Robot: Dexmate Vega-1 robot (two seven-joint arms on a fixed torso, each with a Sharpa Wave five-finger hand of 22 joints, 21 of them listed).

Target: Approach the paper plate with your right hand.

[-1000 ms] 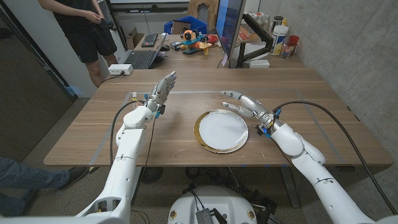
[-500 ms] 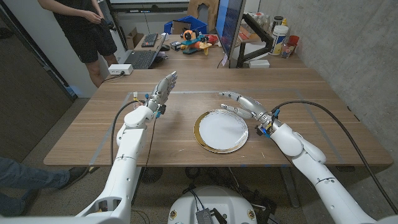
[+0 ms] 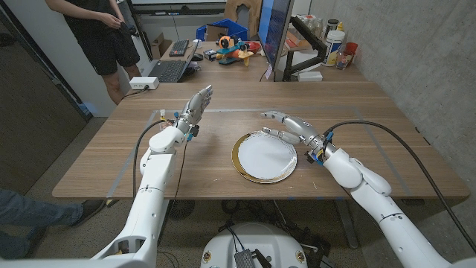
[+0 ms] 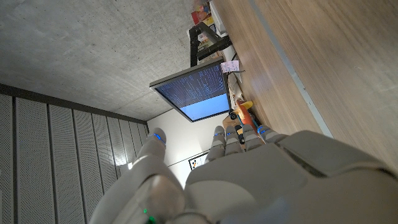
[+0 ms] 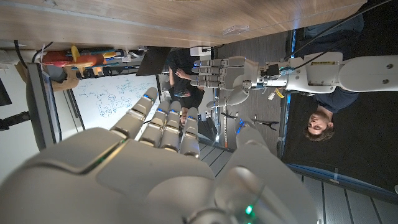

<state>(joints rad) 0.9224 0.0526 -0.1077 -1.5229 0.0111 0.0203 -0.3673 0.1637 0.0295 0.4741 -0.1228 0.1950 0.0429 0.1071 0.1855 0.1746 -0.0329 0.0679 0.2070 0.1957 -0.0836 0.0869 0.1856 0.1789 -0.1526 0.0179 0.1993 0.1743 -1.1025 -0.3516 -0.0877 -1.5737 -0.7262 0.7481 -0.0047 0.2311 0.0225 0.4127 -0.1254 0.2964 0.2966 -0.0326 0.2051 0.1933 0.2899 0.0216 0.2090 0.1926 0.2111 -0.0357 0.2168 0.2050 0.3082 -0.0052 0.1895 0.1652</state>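
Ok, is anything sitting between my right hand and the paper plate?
Nothing visible. In the head view the right hand hovers at the far right rim of the paper plate, fingers spread and holding nothing, with only bare table around the plate.

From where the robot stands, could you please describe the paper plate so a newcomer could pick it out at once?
Look at the wooden table in the head view and find its near middle, between the two white arms. The paper plate lies flat there, just beside the fingers of the right hand. It is round and white with a gold rim, unlike anything near it.
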